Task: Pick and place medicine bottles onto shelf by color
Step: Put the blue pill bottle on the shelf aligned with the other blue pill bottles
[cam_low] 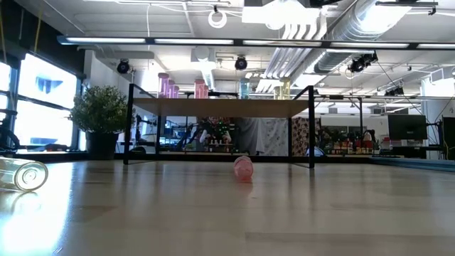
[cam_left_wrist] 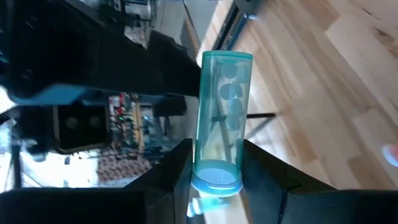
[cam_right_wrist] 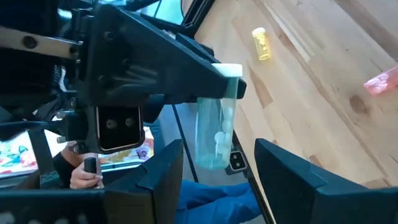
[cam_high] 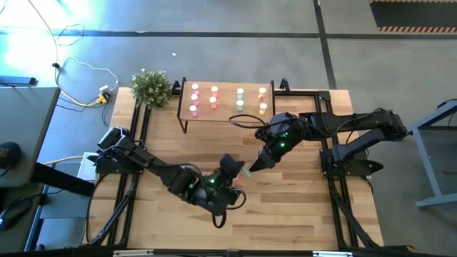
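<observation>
At frame centre, the left gripper (cam_left_wrist: 214, 168) clamps a light, rigid, slippery pale green medicine bottle (cam_left_wrist: 222, 118) near its cap, while the right gripper (cam_right_wrist: 217, 165), fingers spread, should grasp mid-body.

Wood table (cam_high: 300, 207): shelf (cam_high: 226, 106) w/ bottles (cam_high: 214, 98) on top, beyond both grippers; plant (cam_high: 151, 87) at corner. Pink bottle (cam_low: 243, 167) and yellow bottle (cam_right_wrist: 262, 43) lie on tabletop.

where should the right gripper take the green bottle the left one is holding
Grip the green bottle on its body near the capless end, fingers across its width. The left gripper clamps the cap end, so only the far end juts free, inside the open right gripper.
</observation>
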You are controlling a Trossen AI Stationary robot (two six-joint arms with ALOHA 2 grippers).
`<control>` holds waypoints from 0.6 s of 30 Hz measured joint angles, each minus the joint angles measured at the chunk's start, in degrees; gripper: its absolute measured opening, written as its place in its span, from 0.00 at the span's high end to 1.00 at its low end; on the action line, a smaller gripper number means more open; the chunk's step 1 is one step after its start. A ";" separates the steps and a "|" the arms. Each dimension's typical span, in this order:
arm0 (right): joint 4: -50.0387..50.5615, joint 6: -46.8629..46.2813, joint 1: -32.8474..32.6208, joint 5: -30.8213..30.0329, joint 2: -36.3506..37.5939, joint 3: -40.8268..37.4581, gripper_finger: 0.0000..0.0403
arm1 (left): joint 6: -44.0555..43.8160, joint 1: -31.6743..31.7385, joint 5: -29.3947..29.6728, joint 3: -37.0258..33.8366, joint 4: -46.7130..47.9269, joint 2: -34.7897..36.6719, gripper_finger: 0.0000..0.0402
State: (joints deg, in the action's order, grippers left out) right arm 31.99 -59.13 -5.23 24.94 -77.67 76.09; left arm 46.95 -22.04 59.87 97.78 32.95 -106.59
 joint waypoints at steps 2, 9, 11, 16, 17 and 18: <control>-0.02 0.04 0.00 0.85 0.00 0.00 0.53 | 3.03 0.10 0.30 0.00 -2.24 -0.01 0.73; -0.11 0.91 0.00 3.12 0.00 0.00 0.53 | 13.13 0.92 0.36 0.00 -9.32 -0.02 0.73; -0.13 0.96 0.00 4.18 0.00 0.00 0.53 | 15.29 1.26 0.04 0.00 -11.18 0.00 0.73; -0.53 1.15 0.00 4.51 0.00 0.00 0.54 | 18.86 1.79 -0.69 0.00 -14.00 -0.01 0.73; -0.54 1.17 0.00 4.51 0.00 0.00 0.55 | 19.41 1.79 -0.69 0.00 -14.04 0.00 0.73; -0.55 1.17 0.00 4.51 0.00 0.00 0.57 | 19.73 1.79 -0.70 0.00 -14.02 0.00 0.73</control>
State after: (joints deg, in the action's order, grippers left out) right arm 31.44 -57.96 -5.23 29.45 -77.67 76.09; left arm 66.67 -20.25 59.17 97.78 18.93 -106.59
